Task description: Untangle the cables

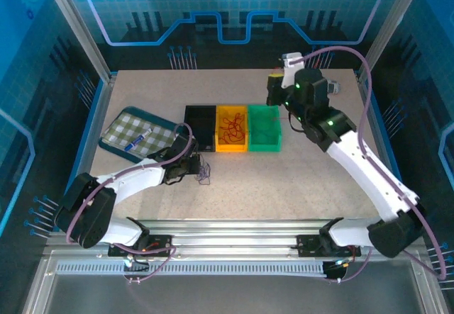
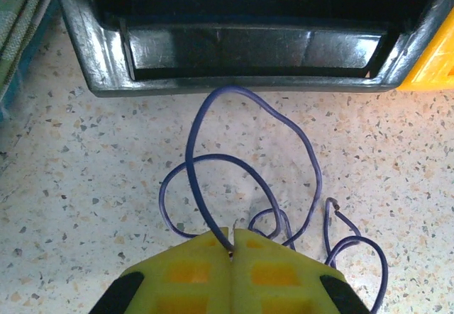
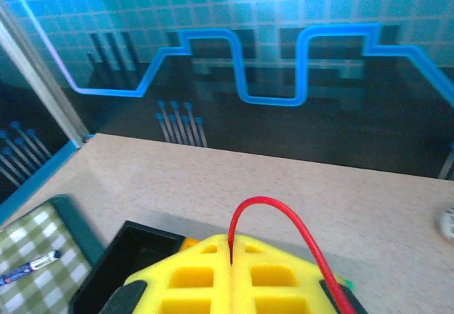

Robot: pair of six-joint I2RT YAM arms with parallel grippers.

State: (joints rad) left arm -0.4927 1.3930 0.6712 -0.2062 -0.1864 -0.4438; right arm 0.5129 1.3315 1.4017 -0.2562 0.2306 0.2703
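A thin blue cable [image 2: 250, 178] lies in loose loops on the speckled table, just in front of the black bin [image 2: 248, 45]. My left gripper [image 2: 233, 233] is shut on one strand of it, which disappears between the yellow pads. From above, that gripper [image 1: 191, 166] sits low on the table beside the small blue tangle [image 1: 205, 172]. My right gripper [image 3: 231, 239] is raised and shut on a red cable [image 3: 268, 201]. The red cable arches up from the pads and runs down to the right. From above, the right gripper [image 1: 274, 89] appears just beyond the green bin [image 1: 264, 127].
Three bins stand in a row mid-table: black [image 1: 200, 127], orange [image 1: 243, 144] holding red wires [image 1: 230, 126], and green. A teal tray [image 1: 112, 142] with a checked cloth and a marker [image 1: 135, 142] sits at the left. Blue enclosure walls surround the table.
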